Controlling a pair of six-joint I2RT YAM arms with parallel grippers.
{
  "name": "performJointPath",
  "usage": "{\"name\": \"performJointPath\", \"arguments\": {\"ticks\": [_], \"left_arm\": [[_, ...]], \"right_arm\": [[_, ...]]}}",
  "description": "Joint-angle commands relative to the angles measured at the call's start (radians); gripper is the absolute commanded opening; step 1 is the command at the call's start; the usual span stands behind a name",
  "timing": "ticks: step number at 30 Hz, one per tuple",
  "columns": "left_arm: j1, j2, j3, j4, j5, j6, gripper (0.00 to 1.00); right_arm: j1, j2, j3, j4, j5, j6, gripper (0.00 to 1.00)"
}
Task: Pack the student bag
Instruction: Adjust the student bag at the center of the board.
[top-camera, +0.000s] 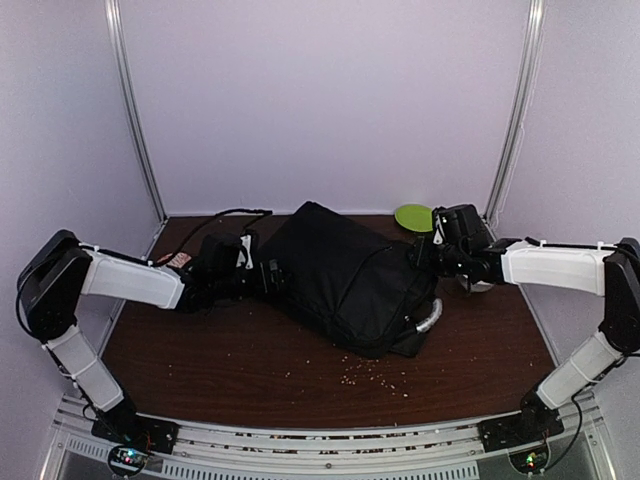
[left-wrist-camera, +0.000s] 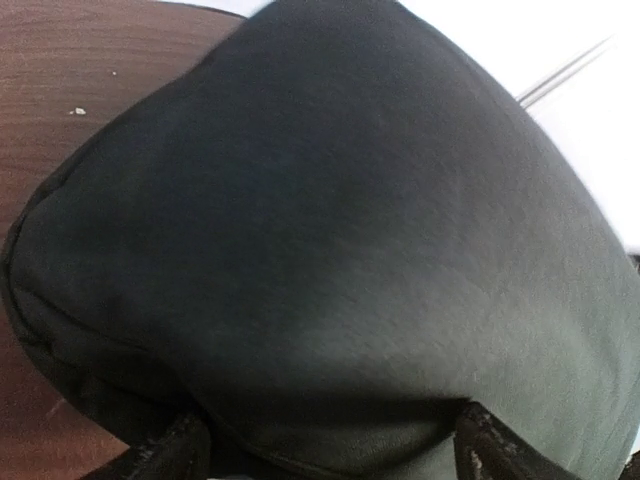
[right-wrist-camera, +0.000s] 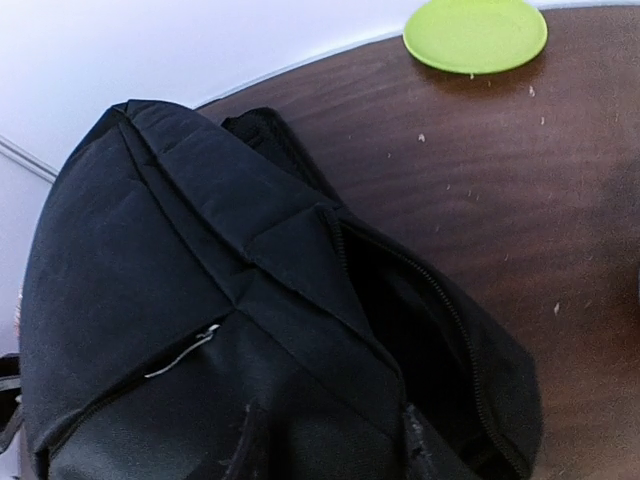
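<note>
The student bag lies flat across the middle of the brown table, black and bulky, with its pale grey handle at the near right corner. My left gripper is at its left end. In the left wrist view the bag fills the frame and the gripper stands open, its fingers wide on either side of the bag's edge. My right gripper is at the bag's right end. In the right wrist view the gripper is partly open over the bag, beside the unzipped opening.
A lime green plate sits at the back right, just behind the right gripper. Small crumbs are scattered on the table in front of the bag. A black cable runs along the back left.
</note>
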Motion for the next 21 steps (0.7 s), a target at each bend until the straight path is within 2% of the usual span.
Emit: {"name": "performJointPath", "arguments": {"ticks": [1, 5, 7, 10, 13, 18, 21], "left_arm": [[0.098, 0.105, 0.089, 0.053, 0.210, -0.075, 0.82], [0.162, 0.135, 0.232, -0.052, 0.219, -0.012, 0.80], [0.188, 0.147, 0.311, -0.138, 0.195, 0.033, 0.80], [0.202, 0.164, 0.435, -0.314, 0.085, 0.119, 0.83], [0.203, 0.137, 0.503, -0.442, -0.014, 0.182, 0.87], [0.202, -0.048, 0.400, -0.484, -0.129, 0.222, 0.97], [0.191, -0.171, 0.301, -0.498, -0.164, 0.222, 0.98]], "right_arm": [[0.099, -0.053, -0.090, 0.100, -0.090, 0.103, 0.35], [0.208, -0.014, -0.119, 0.196, -0.098, 0.208, 0.35], [0.263, 0.030, -0.099, 0.234, -0.105, 0.248, 0.40], [0.326, 0.101, -0.031, 0.248, -0.110, 0.256, 0.50], [0.344, 0.090, 0.013, 0.205, -0.091, 0.233, 0.60], [0.344, -0.095, 0.006, 0.036, 0.000, 0.122, 0.72], [0.342, -0.211, -0.040, -0.049, 0.073, 0.080, 0.75]]}}
